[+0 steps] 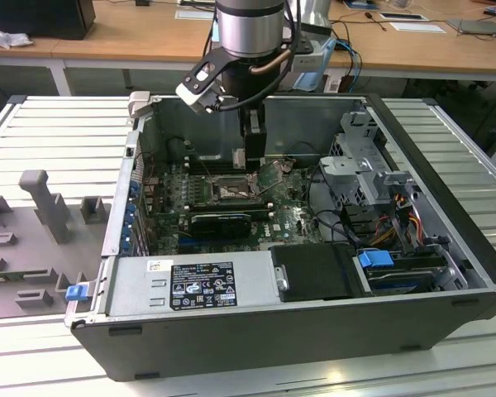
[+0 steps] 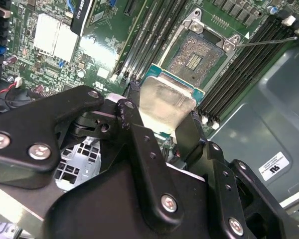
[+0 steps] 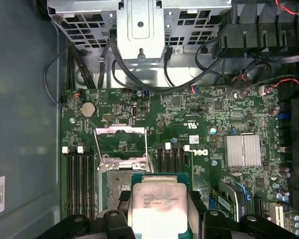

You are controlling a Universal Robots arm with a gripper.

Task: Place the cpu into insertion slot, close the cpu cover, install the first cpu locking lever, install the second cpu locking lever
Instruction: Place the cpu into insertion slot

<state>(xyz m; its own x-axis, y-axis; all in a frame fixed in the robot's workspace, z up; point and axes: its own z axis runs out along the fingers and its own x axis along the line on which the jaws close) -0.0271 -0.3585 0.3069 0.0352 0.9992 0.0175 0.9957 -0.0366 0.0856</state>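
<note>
My gripper (image 2: 162,108) is shut on the cpu (image 2: 165,102), a square chip with a silvery top, its black fingers (image 2: 139,134) pressing two opposite edges. In the first wrist view the cpu (image 3: 157,201) hangs above the board and overlaps one side of the insertion slot (image 3: 114,189). The insertion slot (image 2: 195,57) lies open with its contact field bare. The cpu cover (image 3: 121,130) is swung back beside the slot, on the drive-cage side. A thin locking lever (image 2: 269,41) sticks out past the socket. In the exterior view the gripper (image 1: 252,157) reaches down just above the slot (image 1: 231,192).
Black memory slots (image 2: 149,45) run along both sides of the socket. A dark expansion card (image 1: 221,222) lies near it. Drive cage and cables (image 3: 139,30) stand beyond the cover, and a finned heatsink (image 3: 243,150) sits on the board. The power supply (image 1: 194,281) fills the case's front.
</note>
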